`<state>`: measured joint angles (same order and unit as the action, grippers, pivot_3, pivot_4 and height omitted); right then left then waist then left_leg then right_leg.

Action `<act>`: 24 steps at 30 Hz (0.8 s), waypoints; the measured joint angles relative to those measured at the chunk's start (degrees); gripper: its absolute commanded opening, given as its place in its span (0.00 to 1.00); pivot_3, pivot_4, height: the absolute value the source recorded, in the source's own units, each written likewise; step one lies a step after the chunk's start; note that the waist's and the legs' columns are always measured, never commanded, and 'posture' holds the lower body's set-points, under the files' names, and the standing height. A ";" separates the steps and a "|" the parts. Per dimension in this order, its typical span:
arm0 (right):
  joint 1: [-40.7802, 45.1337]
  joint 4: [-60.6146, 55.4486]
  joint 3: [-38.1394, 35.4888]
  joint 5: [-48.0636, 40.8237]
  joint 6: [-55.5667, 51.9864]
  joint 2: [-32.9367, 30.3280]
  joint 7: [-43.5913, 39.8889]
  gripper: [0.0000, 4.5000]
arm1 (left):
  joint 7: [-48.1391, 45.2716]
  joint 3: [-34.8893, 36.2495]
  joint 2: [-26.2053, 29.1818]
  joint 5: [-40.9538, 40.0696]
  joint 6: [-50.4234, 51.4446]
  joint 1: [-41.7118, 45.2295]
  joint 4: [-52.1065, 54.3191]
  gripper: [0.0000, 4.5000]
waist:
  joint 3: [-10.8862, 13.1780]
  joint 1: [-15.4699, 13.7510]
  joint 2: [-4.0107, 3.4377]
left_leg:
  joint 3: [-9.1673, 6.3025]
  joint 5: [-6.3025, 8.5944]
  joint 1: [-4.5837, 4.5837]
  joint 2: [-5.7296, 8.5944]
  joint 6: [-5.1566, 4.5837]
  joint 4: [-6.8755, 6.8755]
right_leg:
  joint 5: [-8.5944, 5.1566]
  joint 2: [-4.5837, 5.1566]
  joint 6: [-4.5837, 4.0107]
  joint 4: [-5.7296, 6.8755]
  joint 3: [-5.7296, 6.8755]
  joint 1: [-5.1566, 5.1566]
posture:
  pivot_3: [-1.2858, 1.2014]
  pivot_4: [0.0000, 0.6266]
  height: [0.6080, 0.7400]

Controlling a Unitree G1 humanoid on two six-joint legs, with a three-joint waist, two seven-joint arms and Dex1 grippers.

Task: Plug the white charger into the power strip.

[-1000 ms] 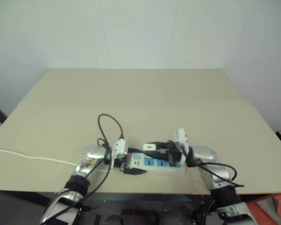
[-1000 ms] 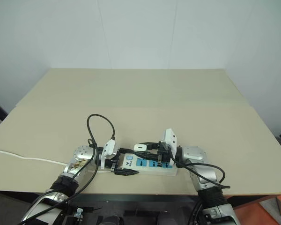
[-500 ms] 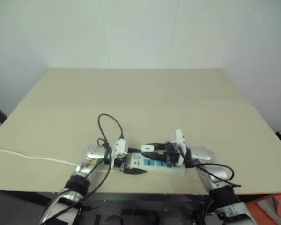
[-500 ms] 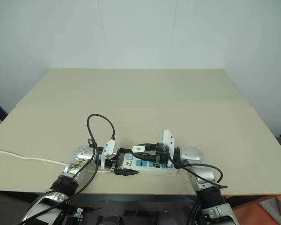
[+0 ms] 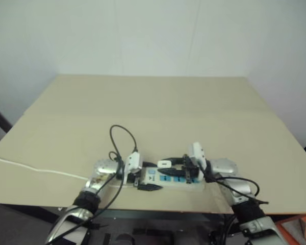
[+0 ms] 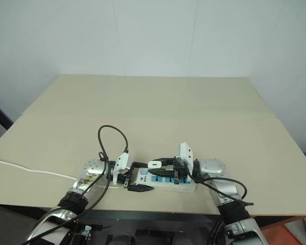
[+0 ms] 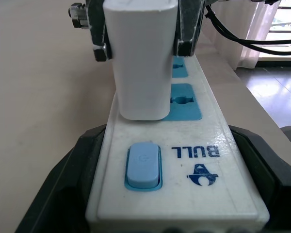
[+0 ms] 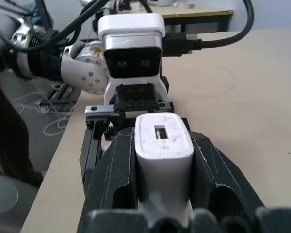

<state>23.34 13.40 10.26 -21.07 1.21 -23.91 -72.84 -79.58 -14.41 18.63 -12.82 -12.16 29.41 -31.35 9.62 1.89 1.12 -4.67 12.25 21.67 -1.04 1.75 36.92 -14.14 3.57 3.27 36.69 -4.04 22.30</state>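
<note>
While the head views look down on a tan table (image 6: pixel 158 102), the strip (image 6: pixel 166 180) lies near its front edge, lengthwise between the two arms, with a thin white cord (image 6: pixel 25 170) trailing off toward the left edge. At the strip's left end the left gripper (image 6: pixel 137 182) has one black finger on each long side of the bar, and the right gripper (image 6: pixel 155 164) reaches in from the right with the charger (image 6: pixel 154 164) at its tip, low over the strip near its left sockets. From the left wrist, the left fingers (image 7: pixel 70 184) flank the switch end of the strip (image 7: pixel 194 160), clasping it across its width; the blue switch (image 7: pixel 143 165) sits nearest, and the charger (image 7: pixel 140 63), pinched between the right gripper's fingers, stands upright on the first socket, its base meeting the strip's face, though how deep it is seated cannot be told. From the right wrist, the right fingers (image 8: pixel 114 179) are clenched on the charger (image 8: pixel 163 150), whose slotted end faces the camera, with the left wrist's camera block (image 8: pixel 132 46) just beyond it.
</note>
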 measured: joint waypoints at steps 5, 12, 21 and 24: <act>0.54 1.46 0.72 -0.09 0.20 -0.94 -0.72 0.25 | 0.29 -0.30 0.01 -0.03 0.03 -0.09 0.17 0.74 | -0.05 -0.15 0.05 | -0.01 0.00 -0.05 0.00 0.00 -0.02 | -0.01 0.00 0.00 0.00 0.00 -0.02 | 0.52 0.24 1.00; 1.30 1.67 1.67 -0.09 0.31 -1.89 -1.46 0.25 | 0.57 -0.57 0.02 -0.02 0.15 -0.15 0.37 0.74 | -0.11 -0.33 0.14 | -0.01 0.00 -0.05 0.00 0.00 -0.02 | -0.01 0.00 0.00 -0.01 -0.01 -0.03 | 0.52 0.24 1.00; 1.65 0.95 2.76 -0.02 -0.63 -2.18 -1.01 0.33 | 0.71 -0.54 0.11 -0.06 0.16 -0.17 0.37 0.74 | -0.11 -0.25 0.14 | -0.01 0.01 -0.08 -0.01 0.00 -0.05 | -0.01 0.00 0.00 -0.01 -0.01 -0.03 | 0.52 0.24 1.00; 1.61 0.43 3.46 1.00 -2.63 -3.60 -1.05 0.54 | 0.70 -0.48 0.15 -0.17 0.20 -0.20 0.42 0.74 | -0.11 -0.29 0.16 | -0.01 0.01 -0.06 -0.01 0.00 -0.05 | -0.02 0.00 -0.01 -0.02 0.00 -0.01 | 0.52 0.24 1.00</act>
<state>24.95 13.83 13.72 -20.07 -1.42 -27.51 -73.89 -78.88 -14.89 18.78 -12.99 -11.96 29.21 -30.94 9.50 1.60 1.28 -4.68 12.25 21.61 -1.05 1.75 36.86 -14.16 3.57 3.27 36.68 -4.04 22.29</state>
